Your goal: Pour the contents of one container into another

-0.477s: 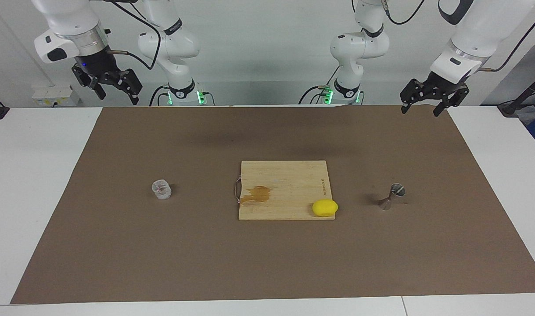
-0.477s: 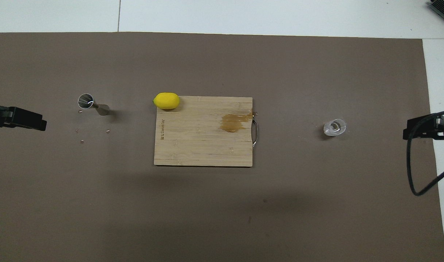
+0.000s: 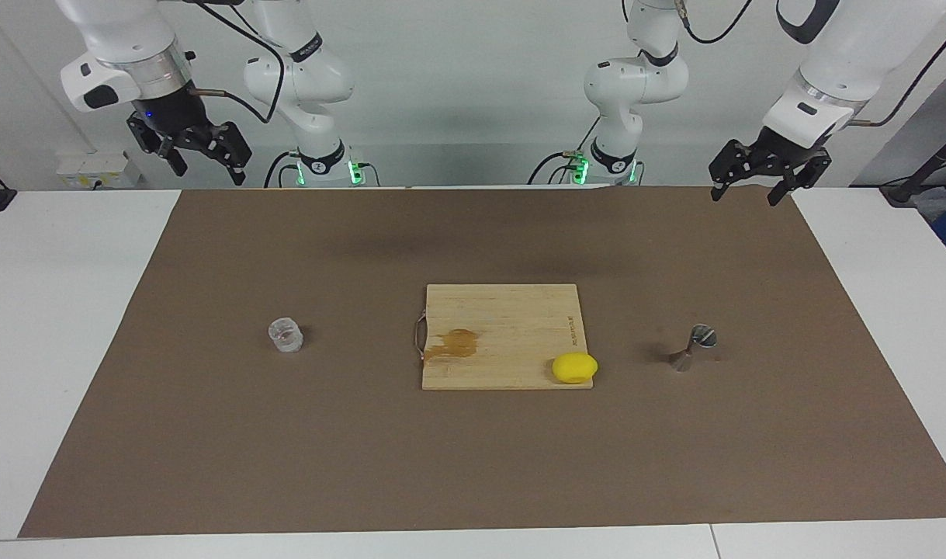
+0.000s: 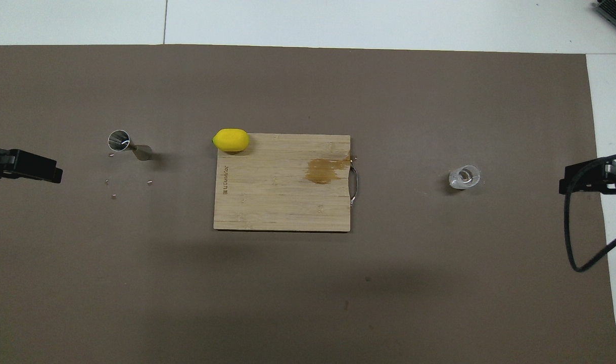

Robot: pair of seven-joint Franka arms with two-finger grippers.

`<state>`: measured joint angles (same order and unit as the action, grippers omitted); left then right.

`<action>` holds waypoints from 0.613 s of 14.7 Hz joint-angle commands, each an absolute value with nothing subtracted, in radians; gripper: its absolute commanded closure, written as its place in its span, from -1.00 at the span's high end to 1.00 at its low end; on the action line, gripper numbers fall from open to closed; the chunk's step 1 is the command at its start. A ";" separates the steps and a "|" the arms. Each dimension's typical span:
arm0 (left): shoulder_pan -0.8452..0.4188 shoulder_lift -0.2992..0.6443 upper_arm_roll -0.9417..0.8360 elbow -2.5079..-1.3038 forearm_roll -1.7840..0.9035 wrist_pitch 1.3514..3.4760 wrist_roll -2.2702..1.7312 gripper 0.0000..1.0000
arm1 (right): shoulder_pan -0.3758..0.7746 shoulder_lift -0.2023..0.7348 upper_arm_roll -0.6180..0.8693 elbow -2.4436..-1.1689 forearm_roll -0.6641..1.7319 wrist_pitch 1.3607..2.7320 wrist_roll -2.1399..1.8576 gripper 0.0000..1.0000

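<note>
Clear cup [image 3: 285,335] stands toward the right arm's end of the table [image 3: 77,326], jigger [image 3: 693,346] toward the left's. Both grippers, right [image 3: 197,151] and left [image 3: 760,175], hang spread wide and empty over the robots' edge. Descend squarely over the cup, gripping its ribbed sides gently.

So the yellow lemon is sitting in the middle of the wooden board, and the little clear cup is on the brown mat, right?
Not quite. The lemon sits at a corner of the cutting board, hanging over its edge, as the overhead view shows. The clear cup is on the brown mat, as you said.
</note>
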<state>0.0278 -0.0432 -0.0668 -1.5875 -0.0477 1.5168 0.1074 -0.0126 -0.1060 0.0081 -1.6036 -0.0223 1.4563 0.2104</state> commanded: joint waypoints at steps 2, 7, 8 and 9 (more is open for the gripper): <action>0.014 -0.051 -0.064 -1.600 -0.016 1.538 0.094 1.00 | -0.031 -0.126 0.014 -1.628 -0.015 1.460 0.193 1.00; 0.008 -0.055 -0.064 -1.655 0.011 1.620 0.094 1.00 | -0.017 -0.137 0.014 -1.638 -0.015 1.450 0.198 1.00; 0.008 -0.049 -0.066 -1.657 0.011 1.631 0.094 1.00 | -0.015 -0.137 0.015 -1.641 -0.015 1.451 0.198 1.00; 0.008 -0.045 -0.067 -1.658 0.009 1.644 0.095 1.00 | -0.021 -0.138 0.015 -1.650 -0.015 1.459 0.204 1.00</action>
